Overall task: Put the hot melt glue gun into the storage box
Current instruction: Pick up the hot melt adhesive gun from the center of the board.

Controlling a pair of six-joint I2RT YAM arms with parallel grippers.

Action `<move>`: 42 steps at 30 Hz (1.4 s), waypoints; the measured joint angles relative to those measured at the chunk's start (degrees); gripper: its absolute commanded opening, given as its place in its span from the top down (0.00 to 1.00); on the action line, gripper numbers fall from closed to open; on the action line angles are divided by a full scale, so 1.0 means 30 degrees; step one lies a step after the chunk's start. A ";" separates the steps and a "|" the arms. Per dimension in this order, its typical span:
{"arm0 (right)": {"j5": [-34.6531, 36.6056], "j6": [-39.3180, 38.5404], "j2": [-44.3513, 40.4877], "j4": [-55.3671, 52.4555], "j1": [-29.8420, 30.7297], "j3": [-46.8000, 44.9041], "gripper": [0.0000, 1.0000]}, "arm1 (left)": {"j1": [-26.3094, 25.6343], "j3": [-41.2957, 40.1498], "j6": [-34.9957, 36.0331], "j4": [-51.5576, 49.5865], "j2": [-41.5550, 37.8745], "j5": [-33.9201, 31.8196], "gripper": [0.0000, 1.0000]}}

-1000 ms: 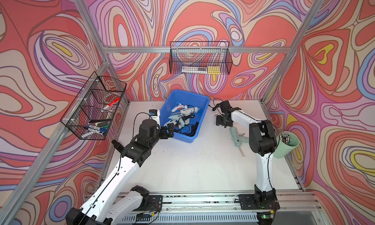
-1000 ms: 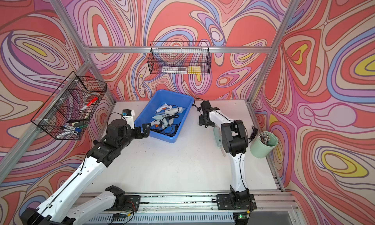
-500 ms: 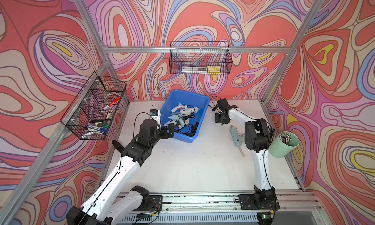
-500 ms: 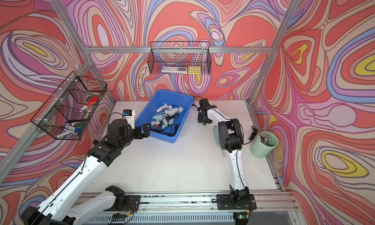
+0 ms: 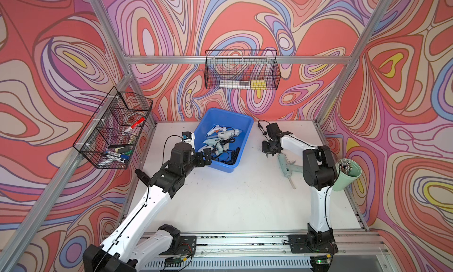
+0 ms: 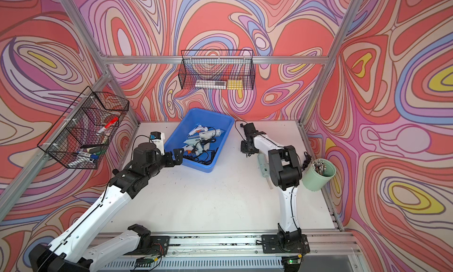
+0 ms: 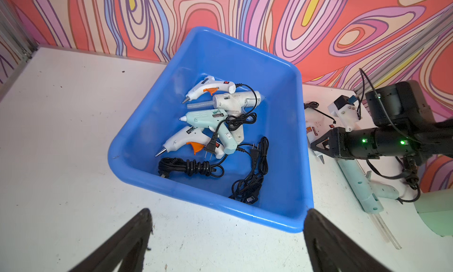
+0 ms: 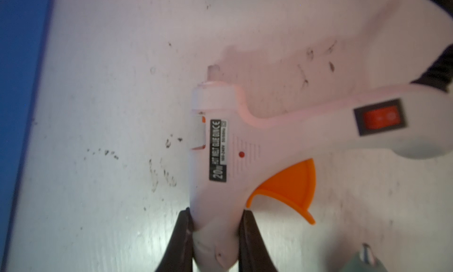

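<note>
Both right jaws on glue gun [image 8: 235, 145] (barrel)

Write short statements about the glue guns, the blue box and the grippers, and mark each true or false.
1. The right gripper is shut on a white glue gun. True.
2. That glue gun is already in the blue box. False: it lies on the table, outside the box.
3. The left gripper is open. True.
4. The box is empty. False: four glue guns lie in it.
5. The green cup is empty. False: it holds thin sticks.
6. A mint glue gun lies on the table. True.
</note>
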 measured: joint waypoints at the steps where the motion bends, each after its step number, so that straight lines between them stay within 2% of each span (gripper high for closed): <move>1: -0.0102 -0.0226 -0.0670 0.0248 0.0036 -0.0641 1.00 | 0.0000 0.0189 -0.0255 0.0007 0.0393 0.0226 0.01; 6: -0.0554 -0.1049 -0.4226 0.1698 0.0160 -0.3089 1.00 | -0.0168 0.0852 -0.1129 0.0532 0.2200 0.1377 0.01; 11: -0.1078 -0.1545 -0.6798 0.3191 0.0328 -0.4575 1.00 | -0.1107 0.2317 -0.1581 0.0765 0.4452 0.2259 0.01; 19: -0.2579 -0.2390 -0.9632 0.4444 0.1056 -0.6288 1.00 | -0.2943 0.6135 -0.2237 0.1093 0.8480 0.3300 0.01; 24: -0.3643 -0.2922 -1.1169 0.5056 0.1421 -0.7147 1.00 | -0.3228 0.7424 -0.3169 0.1916 1.0484 0.4721 0.01; 31: -0.4503 -0.3330 -1.2378 0.5508 0.2018 -0.7803 1.00 | -0.3344 0.8327 -0.4663 0.3759 1.1825 0.7446 0.01; 42: -0.4983 -0.3592 -1.3180 0.6025 0.3621 -0.7963 1.00 | -0.3606 0.9369 -0.7169 0.6513 1.4003 1.0797 0.25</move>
